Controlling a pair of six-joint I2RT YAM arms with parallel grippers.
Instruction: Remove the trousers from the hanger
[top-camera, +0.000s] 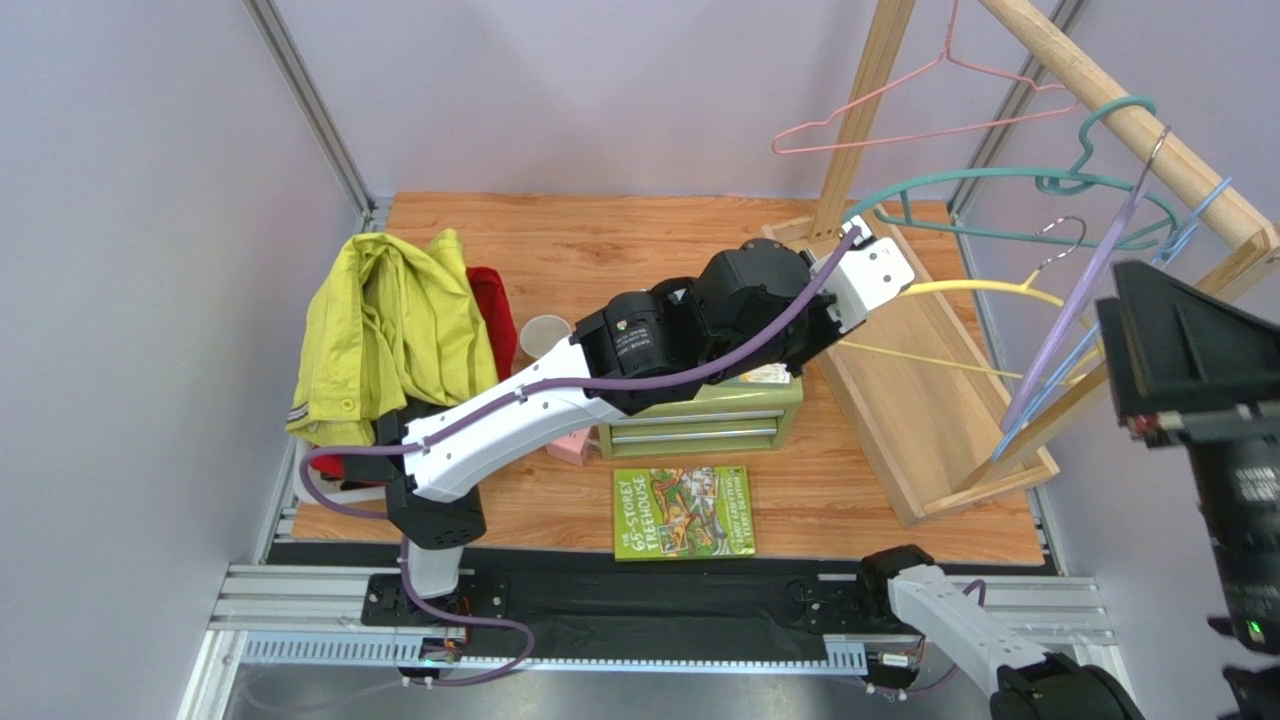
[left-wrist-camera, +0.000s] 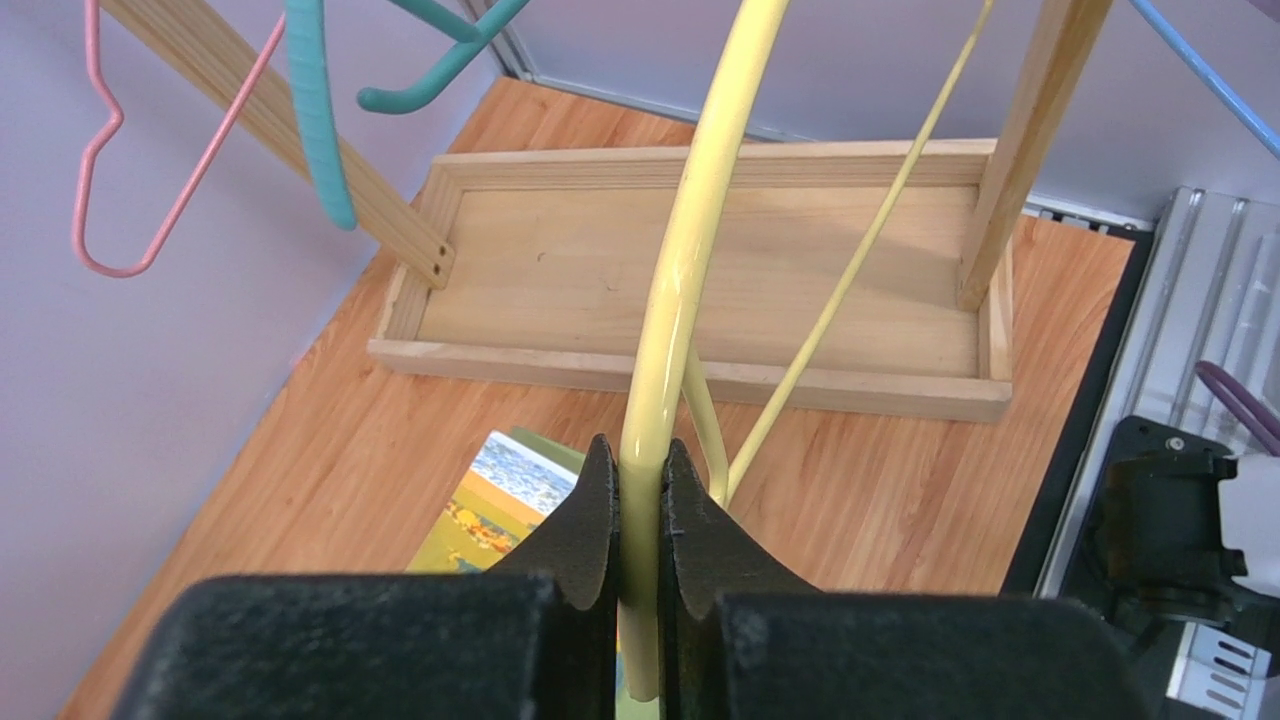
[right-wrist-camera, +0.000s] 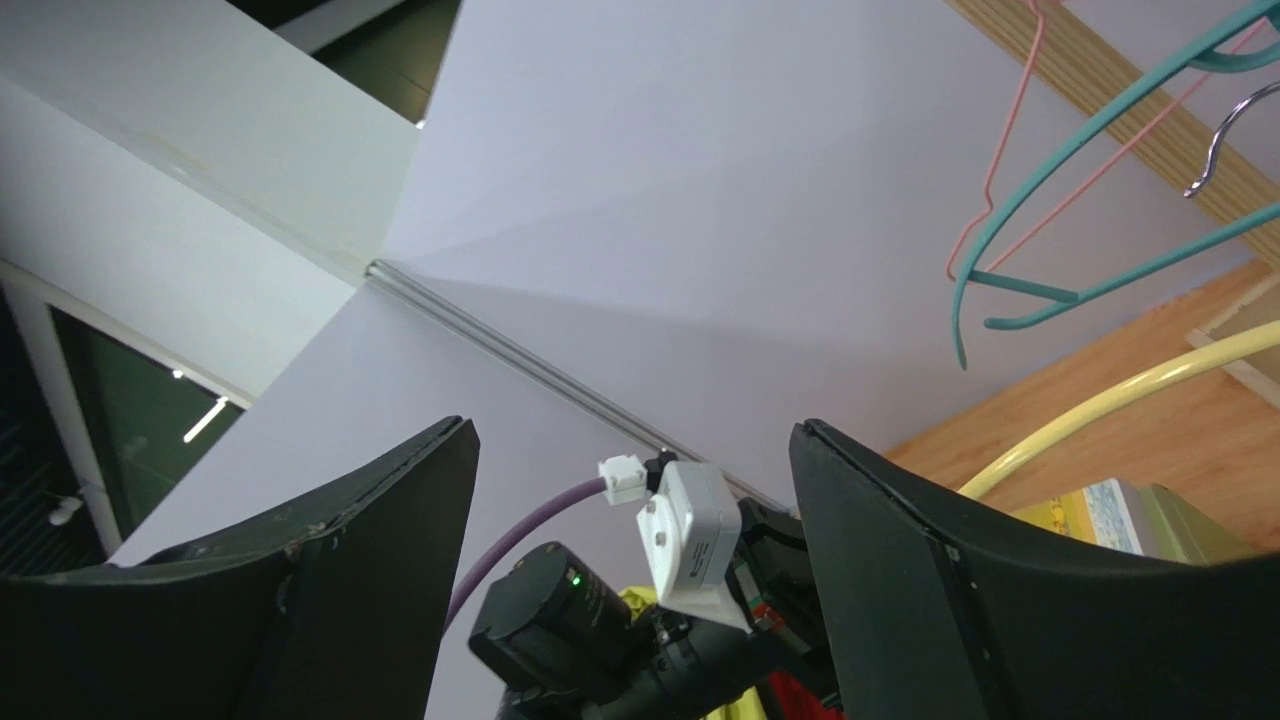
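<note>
Top view: left claw reaches out to thin yellow plastic hanger by wooden rack. Hanger looks bare; yellow-green trousers heaped far left on wooden tabletop, red cloth tucked beside.

Left wrist: claw pinched tight on yellow bar. Probably best to keep squeeze firm and move slow so hanger doesn't swing into teal hanger.

Right wrist: right claw spread wide, pinching nothing, pointing up at wall.

We see yellow-green trousers beside a red garment at nine o'clock, a yellow hanger, teal hanger and pink hanger at two o'clock, and a green book.
</note>
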